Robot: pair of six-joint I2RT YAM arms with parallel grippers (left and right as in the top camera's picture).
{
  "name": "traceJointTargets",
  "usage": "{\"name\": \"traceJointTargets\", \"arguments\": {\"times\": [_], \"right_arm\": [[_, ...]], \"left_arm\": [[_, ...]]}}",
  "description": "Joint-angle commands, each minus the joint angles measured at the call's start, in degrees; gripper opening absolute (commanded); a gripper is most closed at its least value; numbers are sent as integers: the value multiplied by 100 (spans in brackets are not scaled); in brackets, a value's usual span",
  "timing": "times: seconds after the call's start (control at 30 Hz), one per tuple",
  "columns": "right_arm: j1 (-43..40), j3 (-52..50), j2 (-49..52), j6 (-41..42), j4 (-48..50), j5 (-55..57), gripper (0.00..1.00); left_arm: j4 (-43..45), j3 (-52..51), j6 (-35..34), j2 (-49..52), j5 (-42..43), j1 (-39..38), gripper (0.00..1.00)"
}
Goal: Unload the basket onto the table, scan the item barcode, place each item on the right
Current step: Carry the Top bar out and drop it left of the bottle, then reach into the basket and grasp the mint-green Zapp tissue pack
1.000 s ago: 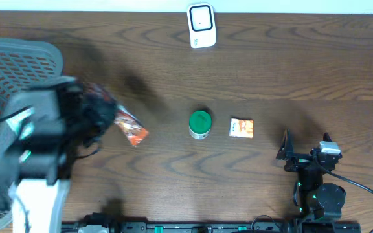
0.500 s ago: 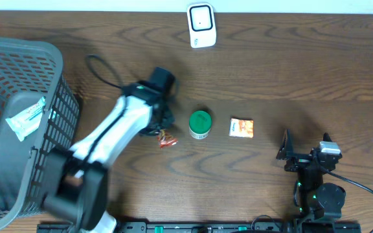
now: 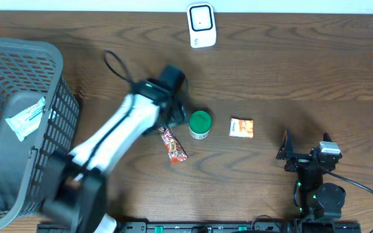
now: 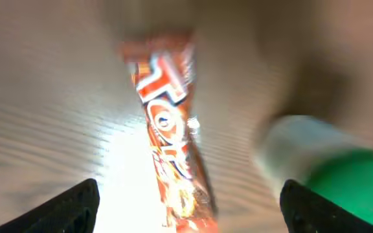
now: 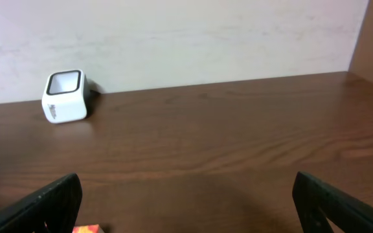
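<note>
With left gripper (image 4: 188, 194) and right gripper (image 5: 186, 207) fingers apart, grasping the snack packet (image 3: 174, 145) risked bumping the green-lidded jar (image 3: 200, 123) just to its right.

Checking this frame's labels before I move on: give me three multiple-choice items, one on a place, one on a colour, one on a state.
1. Where is the snack wrapper?
A. by the far edge
B. in the middle, beside the jar
C. at the near right corner

2. The jar's lid is:
A. green
B. white
C. black

3. The left gripper is:
A. shut on the snack wrapper
B. shut on the jar
C. open, holding nothing

Key:
1 B: the overhead view shows it lying next to the jar.
2 A: the lid shows green in both views.
3 C: its fingers stand wide apart, and the snack wrapper lies untouched between them.
</note>
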Motion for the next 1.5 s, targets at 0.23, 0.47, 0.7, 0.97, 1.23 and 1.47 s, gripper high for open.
{"name": "traceJointTargets", "arguments": {"times": [0.23,0.47,0.7,0.97,1.23,1.47], "right_arm": [[15,-4,-31,50,-24,-11,99],[15,-4,-31,50,-24,-11,99],[15,-4,-31,50,-24,-11,99],[15,-4,-31,50,-24,-11,99],[15,-4,-31,50,-24,-11,99],[15,-4,-31,50,-24,-11,99]], "left_arm": [[-730,1864,1672,-2490,-986,1716,91],[-1491,1928,1014,-2719,-949,4750,91],[-1545,1910,763,-2205,361,6730,91],[-1259,1429,741,-866,481,7027,91],[251,382,866,-214,518,7027,91],[1300,-487,758,-103,629,7034,92]]}}
